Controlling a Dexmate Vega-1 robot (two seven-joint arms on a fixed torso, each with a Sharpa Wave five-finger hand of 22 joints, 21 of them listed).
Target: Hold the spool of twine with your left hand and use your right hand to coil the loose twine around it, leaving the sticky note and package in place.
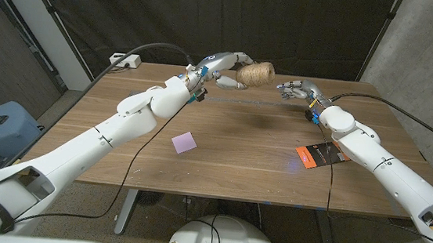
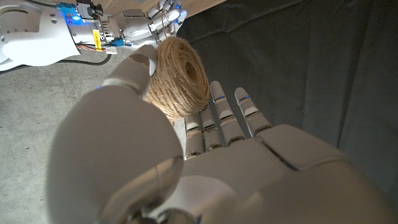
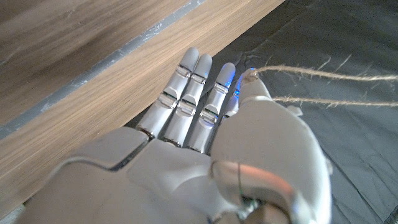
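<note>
My left hand [image 1: 223, 65] holds the tan spool of twine [image 1: 256, 74] in the air over the table's far edge. In the left wrist view the spool [image 2: 180, 76] sits between the thumb and fingers of the left hand [image 2: 186, 168]. To the spool's right, my right hand [image 1: 296, 89] is also raised. In the right wrist view the right hand [image 3: 217, 143] pinches the loose twine [image 3: 323, 74] at its thumb tip, and two strands run off from there. The purple sticky note [image 1: 185, 141] and the orange-and-black package [image 1: 321, 156] lie on the wooden table [image 1: 229, 162].
A white power strip [image 1: 125, 61] with a cable sits at the table's far left corner. A dark curtain hangs behind the table. Cables trail from both arms across the tabletop. My right arm [image 2: 37, 31] is in the left wrist view beyond the spool.
</note>
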